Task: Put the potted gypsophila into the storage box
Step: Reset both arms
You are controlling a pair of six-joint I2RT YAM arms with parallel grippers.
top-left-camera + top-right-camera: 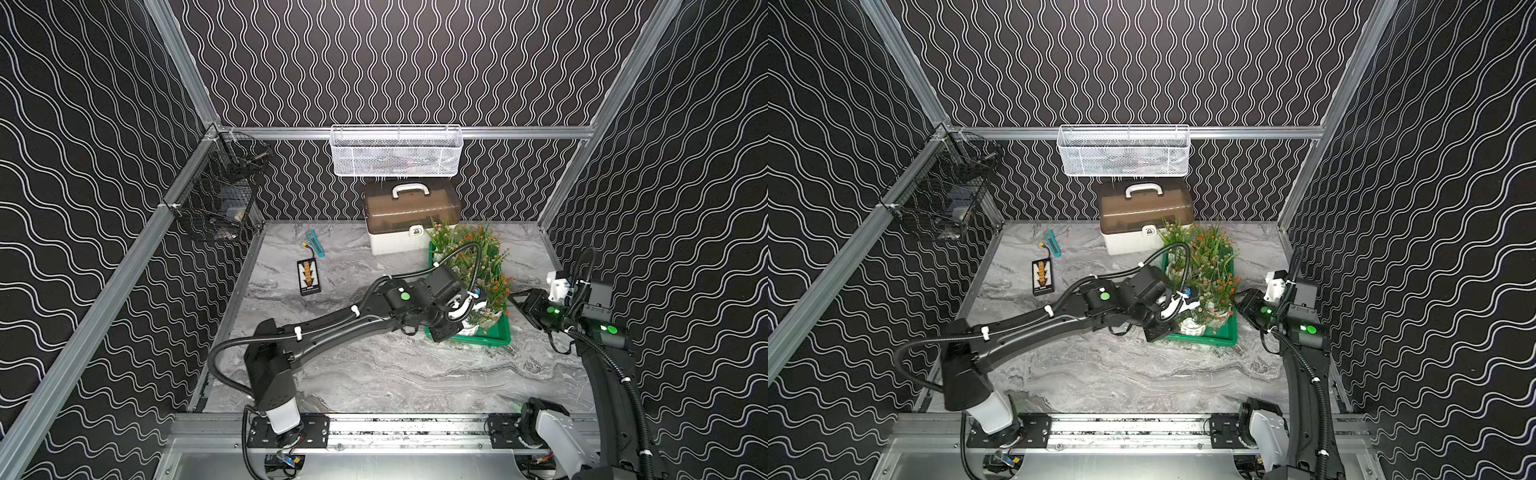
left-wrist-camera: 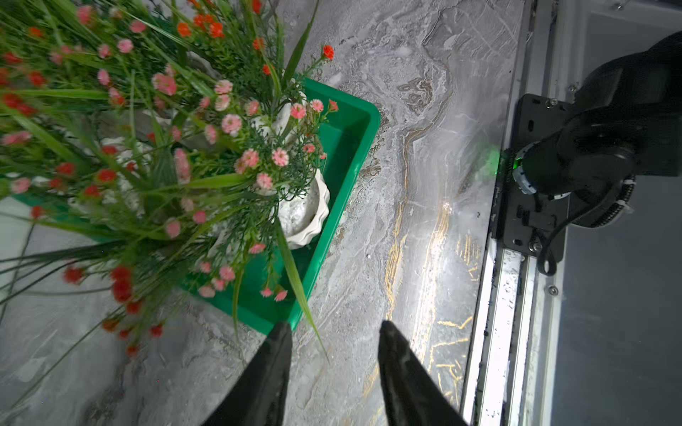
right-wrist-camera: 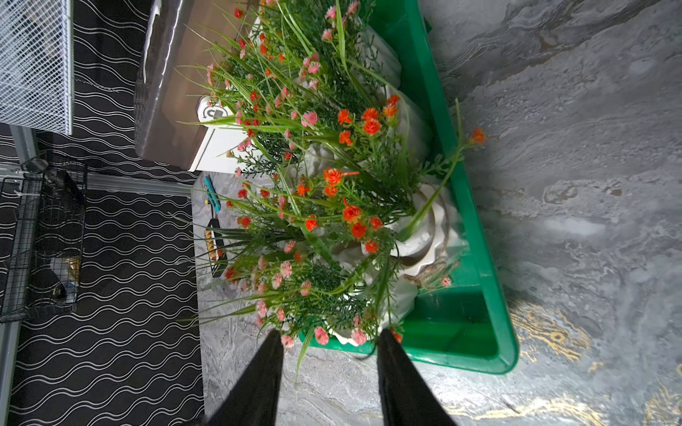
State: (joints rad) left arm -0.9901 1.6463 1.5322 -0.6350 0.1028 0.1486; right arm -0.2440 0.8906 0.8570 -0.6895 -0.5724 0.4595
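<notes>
As the potted gypsophila point(image 3: 350, 214) are sitting inside the storage box point(image 2: 347, 147) toward the desk's right edge, the left gripper point(image 2: 334, 324) is hovering at its near-left corner, the right gripper point(image 3: 329, 332) just beside its right rim, both part-open, empty.

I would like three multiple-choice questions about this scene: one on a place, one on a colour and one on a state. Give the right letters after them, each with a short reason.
1. Where are the potted gypsophila?
A) in the storage box
B) in the white wire basket
C) on the bare table

2. What colour is the handle of the brown-lidded case?
A) white
B) red
C) blue

3. How is the left hand?
A) shut on a pot
B) open, holding nothing
C) shut on a stem

Answers:
1 A: the pots sit inside the green rim.
2 A: the handle shows white above the brown lid.
3 B: the left wrist view shows it spread, gripping nothing.
</notes>
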